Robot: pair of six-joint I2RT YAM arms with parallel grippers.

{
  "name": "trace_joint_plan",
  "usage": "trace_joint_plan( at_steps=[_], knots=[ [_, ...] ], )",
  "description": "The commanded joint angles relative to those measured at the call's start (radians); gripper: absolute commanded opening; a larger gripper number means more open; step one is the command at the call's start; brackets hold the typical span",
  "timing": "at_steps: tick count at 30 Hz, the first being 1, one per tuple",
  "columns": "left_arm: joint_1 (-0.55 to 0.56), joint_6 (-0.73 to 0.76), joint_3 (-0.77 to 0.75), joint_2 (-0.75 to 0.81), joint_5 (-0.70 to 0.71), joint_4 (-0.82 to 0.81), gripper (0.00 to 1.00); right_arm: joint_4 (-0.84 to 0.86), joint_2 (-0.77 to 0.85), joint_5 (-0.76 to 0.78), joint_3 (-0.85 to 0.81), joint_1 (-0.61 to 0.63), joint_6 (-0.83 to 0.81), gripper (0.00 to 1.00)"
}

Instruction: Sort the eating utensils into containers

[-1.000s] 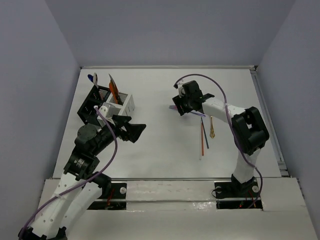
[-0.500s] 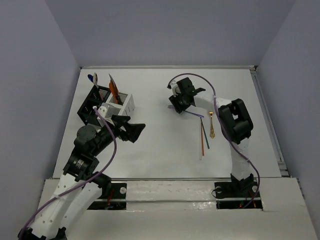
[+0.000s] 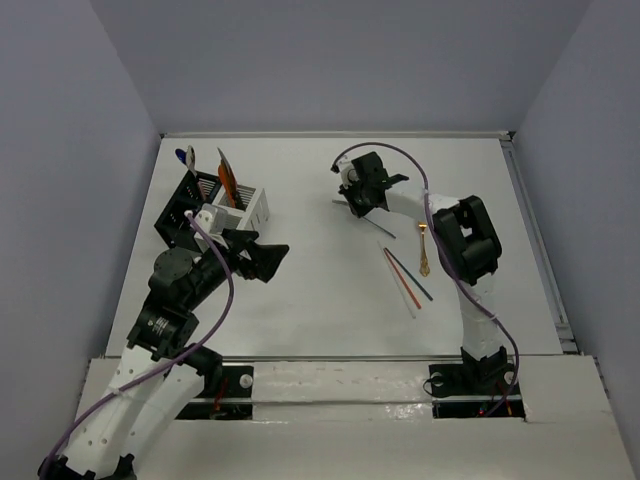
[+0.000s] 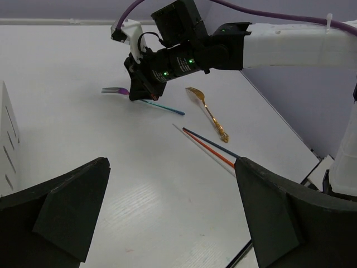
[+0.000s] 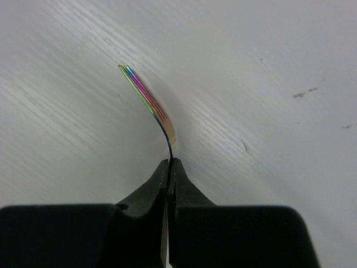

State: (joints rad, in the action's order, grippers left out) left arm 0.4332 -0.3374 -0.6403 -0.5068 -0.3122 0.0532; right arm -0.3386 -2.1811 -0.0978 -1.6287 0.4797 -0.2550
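Note:
My right gripper (image 5: 169, 163) is shut on the neck of the purple iridescent fork (image 5: 146, 96), low over the table's back middle (image 3: 353, 206). The fork's tines (image 4: 114, 90) point left and its teal handle (image 4: 165, 108) trails right. A gold fork (image 3: 424, 250) and thin orange, blue and white sticks (image 3: 404, 279) lie to the right. The black container (image 3: 183, 207) and the white container (image 3: 254, 209) stand joined at the back left, holding a blue spoon (image 3: 187, 157) and an orange utensil (image 3: 226, 178). My left gripper (image 3: 270, 259) hangs open and holds nothing (image 4: 172, 163), just right of the containers.
A raised rail (image 3: 530, 235) runs along the table's right edge. Grey walls enclose the table at the back and on both sides. The right arm's elbow (image 3: 467, 240) stands to the right of the gold fork.
My right gripper moved back and left and shut on the purple fork. The sticks, upright in the view before, now lie slanted. The left arm barely moved.

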Motion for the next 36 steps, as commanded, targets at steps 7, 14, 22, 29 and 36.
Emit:
trace_joint_plan(
  at_steps=[7, 14, 22, 29, 36],
  knots=[
    [-0.050, -0.041, -0.029, -0.038, 0.018, -0.044, 0.95, 0.366, 0.251, -0.054, 0.114, -0.006, 0.074, 0.00],
    [-0.060, -0.217, 0.037, -0.068, 0.022, -0.169, 0.84, 0.519, 0.497, -0.204, 0.424, 0.049, 0.252, 0.00],
    [-0.060, -0.394, 0.163, -0.162, -0.070, -0.484, 0.76, 0.687, 0.679, -0.430, 0.633, 0.117, 0.575, 0.00],
    [-0.042, -0.384, 0.183, -0.251, -0.045, -0.556, 0.73, 0.722, 0.774, -0.511, 0.725, 0.129, 0.720, 0.00],
    [0.005, -0.368, 0.203, -0.295, 0.011, -0.655, 0.62, 0.981, 0.736, -0.698, 0.826, 0.138, 0.966, 0.00]
  ],
)
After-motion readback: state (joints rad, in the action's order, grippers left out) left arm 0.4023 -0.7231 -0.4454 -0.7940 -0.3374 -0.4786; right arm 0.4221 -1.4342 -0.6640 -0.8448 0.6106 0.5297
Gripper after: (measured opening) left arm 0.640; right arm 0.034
